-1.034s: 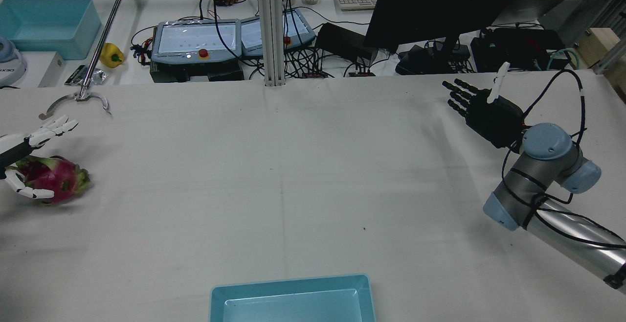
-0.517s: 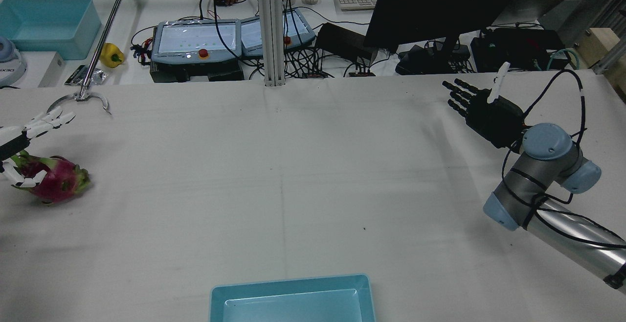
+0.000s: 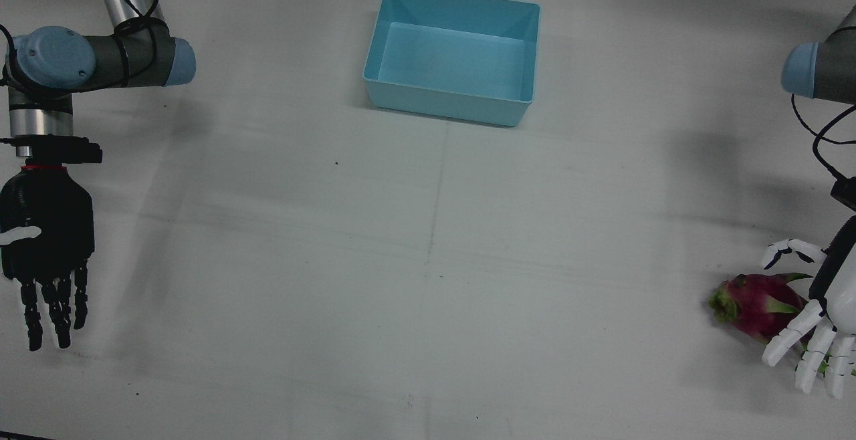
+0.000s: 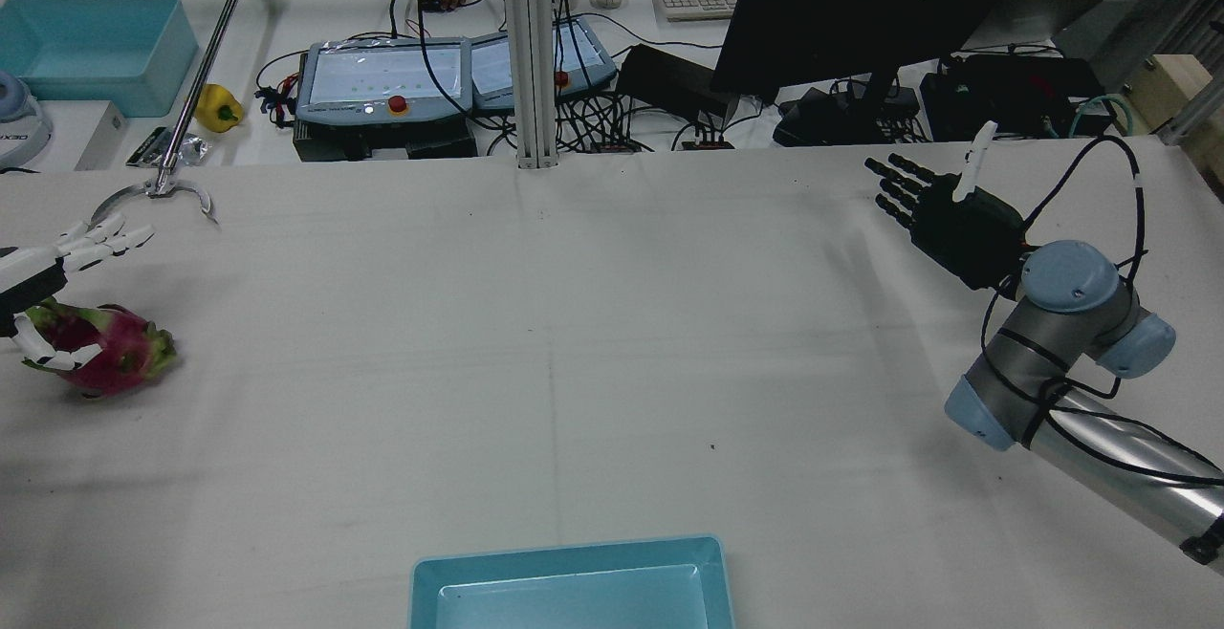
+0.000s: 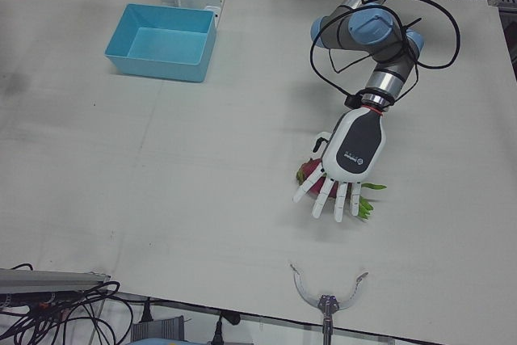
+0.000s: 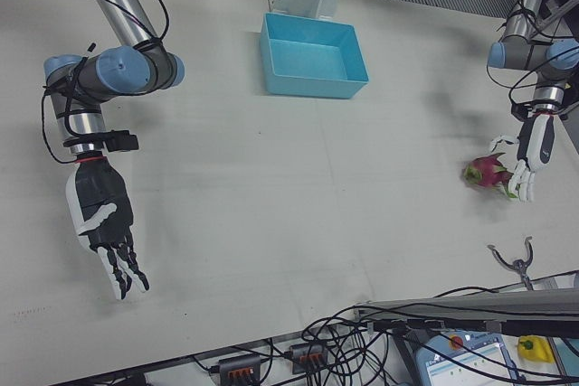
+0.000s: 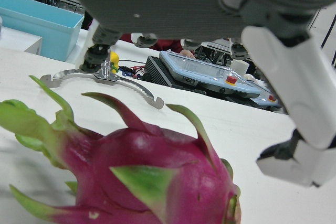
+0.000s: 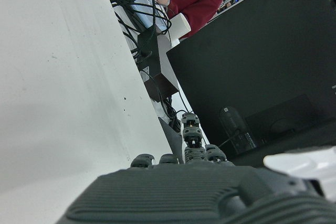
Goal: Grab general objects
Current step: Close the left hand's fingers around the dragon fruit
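Dragon fruit (image 3: 756, 304) lies on the table (image 3: 428, 259) far out on your left arm's side, directly under the left hand (image 3: 826, 306). Its long axis runs roughly across the table, leafy tip pointing away from the middle, stem end toward the middle. Left hand is wide open, fingers (image 5: 331, 198) fanned over the far side of the fruit, thumb (image 4: 57, 357) draped on the near side; whether anything actually touches the skin you cannot tell, but nothing is clamped. Right hand (image 3: 45, 246) hangs open and empty, well apart on the opposite edge, so the left is yours to use. Blue bin (image 3: 453, 52) sits empty near the pedestals. Likely next: lower and curl around the fruit's middle.
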You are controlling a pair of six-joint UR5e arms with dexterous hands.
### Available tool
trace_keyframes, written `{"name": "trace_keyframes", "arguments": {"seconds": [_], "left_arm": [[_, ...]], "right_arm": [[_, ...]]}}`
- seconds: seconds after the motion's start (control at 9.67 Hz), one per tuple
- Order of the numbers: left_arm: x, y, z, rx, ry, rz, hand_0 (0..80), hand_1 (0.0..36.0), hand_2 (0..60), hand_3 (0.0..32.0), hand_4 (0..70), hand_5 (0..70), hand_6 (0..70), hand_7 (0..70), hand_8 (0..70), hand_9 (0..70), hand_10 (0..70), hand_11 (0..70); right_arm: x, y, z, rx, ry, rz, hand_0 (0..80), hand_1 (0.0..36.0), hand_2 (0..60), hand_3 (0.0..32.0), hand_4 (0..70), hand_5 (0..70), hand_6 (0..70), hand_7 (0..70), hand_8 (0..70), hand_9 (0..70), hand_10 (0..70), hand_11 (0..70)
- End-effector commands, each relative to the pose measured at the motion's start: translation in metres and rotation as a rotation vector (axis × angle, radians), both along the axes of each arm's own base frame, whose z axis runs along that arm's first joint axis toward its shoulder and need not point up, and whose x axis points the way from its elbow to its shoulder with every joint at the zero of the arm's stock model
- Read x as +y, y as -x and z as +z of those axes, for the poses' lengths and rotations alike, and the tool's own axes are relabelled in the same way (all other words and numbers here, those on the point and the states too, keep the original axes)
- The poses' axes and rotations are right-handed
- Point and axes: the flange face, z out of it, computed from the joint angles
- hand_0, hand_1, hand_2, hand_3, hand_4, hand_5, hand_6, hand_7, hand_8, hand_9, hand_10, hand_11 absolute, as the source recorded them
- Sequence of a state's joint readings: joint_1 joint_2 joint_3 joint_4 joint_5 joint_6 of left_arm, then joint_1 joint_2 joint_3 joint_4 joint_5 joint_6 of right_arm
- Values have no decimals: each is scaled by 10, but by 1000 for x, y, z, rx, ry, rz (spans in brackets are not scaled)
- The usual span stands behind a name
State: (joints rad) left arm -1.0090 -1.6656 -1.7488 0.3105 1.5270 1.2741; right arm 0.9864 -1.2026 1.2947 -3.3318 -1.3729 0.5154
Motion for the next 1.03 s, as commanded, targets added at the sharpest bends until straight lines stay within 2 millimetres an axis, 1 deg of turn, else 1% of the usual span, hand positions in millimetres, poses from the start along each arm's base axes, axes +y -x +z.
{"name": "trace_keyframes", "arguments": {"seconds": [0.0,0.1,0.21,0.31,0.41,0.52,0.62,0.72,0.83,0.93], "left_arm": [[-7,-5,-13,-73,8,2,493,299,600,320,0,0,0,0,0,0,0,0],[-6,-4,-12,-80,19,-2,491,281,559,320,0,0,0,0,0,0,0,0],[-5,-4,-15,-78,24,-1,480,214,358,320,0,0,0,0,0,0,0,0],[-5,-4,-17,-76,28,2,479,196,292,320,0,0,0,0,0,0,0,0],[-7,-4,-22,-73,21,4,484,203,284,320,0,0,0,0,0,0,0,0],[-7,-5,-22,-74,19,5,485,189,226,320,0,0,0,0,0,0,0,0],[-7,-6,-21,-75,20,7,484,176,182,320,0,0,0,0,0,0,0,0],[-7,-7,-20,-78,22,10,487,185,206,320,0,0,0,0,0,0,0,0],[1,-24,-17,-92,42,44,490,206,271,320,0,0,0,0,0,0,0,0],[5,-37,-16,-96,51,67,487,191,224,320,0,0,0,0,0,0,0,0]], "right_arm": [[0,0,0,0,0,0,0,0,0,0,0,0,0,0,0,0,0,0],[0,0,0,0,0,0,0,0,0,0,0,0,0,0,0,0,0,0],[0,0,0,0,0,0,0,0,0,0,0,0,0,0,0,0,0,0],[0,0,0,0,0,0,0,0,0,0,0,0,0,0,0,0,0,0],[0,0,0,0,0,0,0,0,0,0,0,0,0,0,0,0,0,0],[0,0,0,0,0,0,0,0,0,0,0,0,0,0,0,0,0,0],[0,0,0,0,0,0,0,0,0,0,0,0,0,0,0,0,0,0],[0,0,0,0,0,0,0,0,0,0,0,0,0,0,0,0,0,0],[0,0,0,0,0,0,0,0,0,0,0,0,0,0,0,0,0,0],[0,0,0,0,0,0,0,0,0,0,0,0,0,0,0,0,0,0]]}}
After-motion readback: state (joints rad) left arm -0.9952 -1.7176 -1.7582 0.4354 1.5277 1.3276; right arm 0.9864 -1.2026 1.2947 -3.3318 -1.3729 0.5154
